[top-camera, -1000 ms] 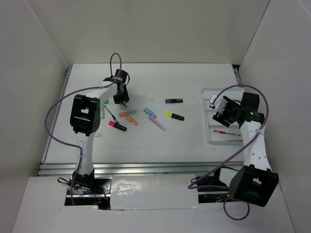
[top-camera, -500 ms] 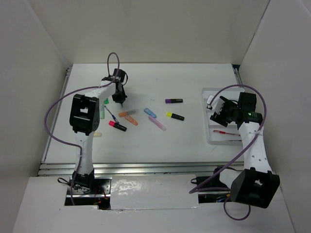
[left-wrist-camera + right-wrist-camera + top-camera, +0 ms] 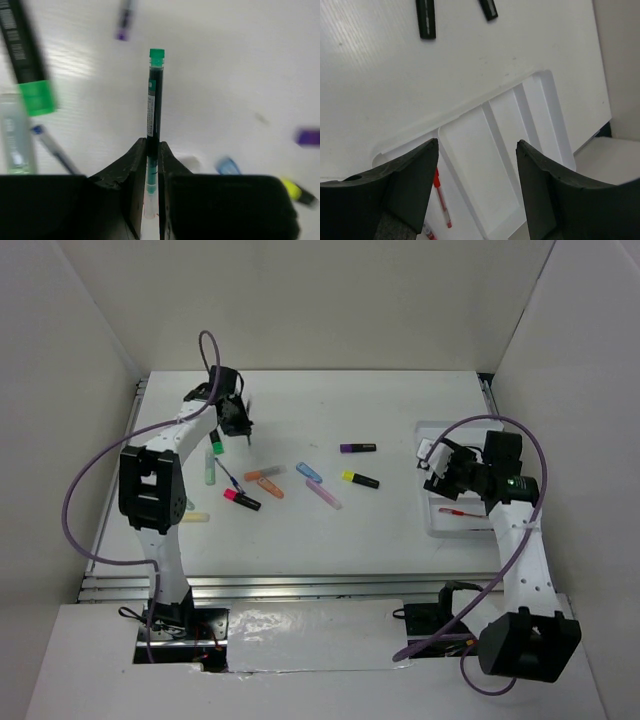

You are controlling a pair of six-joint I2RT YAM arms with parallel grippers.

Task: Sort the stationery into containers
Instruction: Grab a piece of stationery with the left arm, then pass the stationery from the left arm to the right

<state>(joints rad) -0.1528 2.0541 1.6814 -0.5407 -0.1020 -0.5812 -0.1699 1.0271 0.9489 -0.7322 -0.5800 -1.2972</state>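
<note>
Across the overhead view the white table (image 3: 380,530) fills the middle of the frame. At its right side the white tray (image 3: 437,523) is half covered by the right arm. Only its lower left part and upper edge show there, so its compartments cannot be counted. In the right wrist view the tray (image 3: 492,120) runs off the lower edge. It shows long parallel dividers and a thin red pen (image 3: 441,197) in the leftmost visible compartment, beside the finger at lower left. The right gripper (image 3: 476,145) hangs over the tray, fingers spread wide with nothing between them.

At the upper left of the overhead view the left gripper (image 3: 240,425) is too small and dark to read. In its wrist view the fingers are pinched narrow on a green-capped pen (image 3: 154,100). This pen is thin and dark and points straight up the frame. Its lower end shows between the fingers, and everything behind it is blurred.

Loose stationery lies left of centre and around it on the table:
- a purple-capped highlighter (image 3: 357,448)
- a yellow-capped highlighter (image 3: 360,479)
- a pink-capped highlighter (image 3: 241,499)
- a lilac marker (image 3: 323,494)
- a blue marker (image 3: 310,472)
- two orange markers (image 3: 268,482)
</note>
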